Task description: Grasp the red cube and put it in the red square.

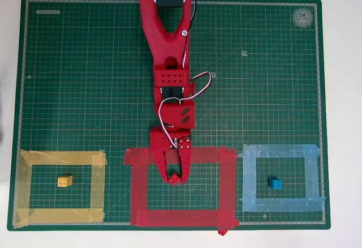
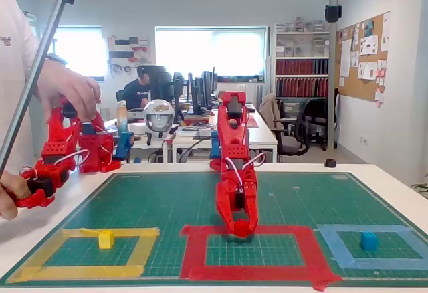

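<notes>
My red gripper (image 1: 176, 178) reaches down inside the red square (image 1: 228, 186), just below its top tape strip. The fingers narrow to a small gap, and a small red lump, the red cube (image 1: 176, 179), sits between the tips. It is hard to tell apart from the red fingers. In the fixed view the gripper (image 2: 241, 230) hangs at mat level over the far strip of the red square (image 2: 195, 253), and the cube blends into the fingertips there.
A yellow block (image 1: 65, 181) lies inside the yellow tape outline (image 1: 97, 187) on the left. On the right a blue block (image 1: 275, 183) lies inside the light blue outline (image 1: 311, 180). All of this rests on a green cutting mat (image 1: 85, 78).
</notes>
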Robot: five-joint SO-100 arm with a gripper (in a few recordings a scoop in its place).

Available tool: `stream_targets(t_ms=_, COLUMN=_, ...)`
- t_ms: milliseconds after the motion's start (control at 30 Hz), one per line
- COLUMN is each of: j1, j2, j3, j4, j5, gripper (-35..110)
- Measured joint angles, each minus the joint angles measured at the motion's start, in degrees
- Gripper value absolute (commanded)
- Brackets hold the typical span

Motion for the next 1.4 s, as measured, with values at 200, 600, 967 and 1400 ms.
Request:
stream_targets(t_ms=200, j1=-0.18, j2=-3.43, j3=-1.41, j4=-5.54, j5=-0.18, gripper=1)
stream_targets(t_ms=600, j1=-0.26, j2=-9.58, j3=-4.83, j4=-11.69, j5=-0.18, gripper=2)
stream_targets(t_ms=967, j1=-0.26, j2=-9.67, j3=-3.60, j4=-11.87, j5=0.09, gripper=9)
stream_targets(t_ms=1400, j1=-0.26, j2=-7.73, j3=-2.99, j4=-8.00, j5=-0.53, gripper=12)
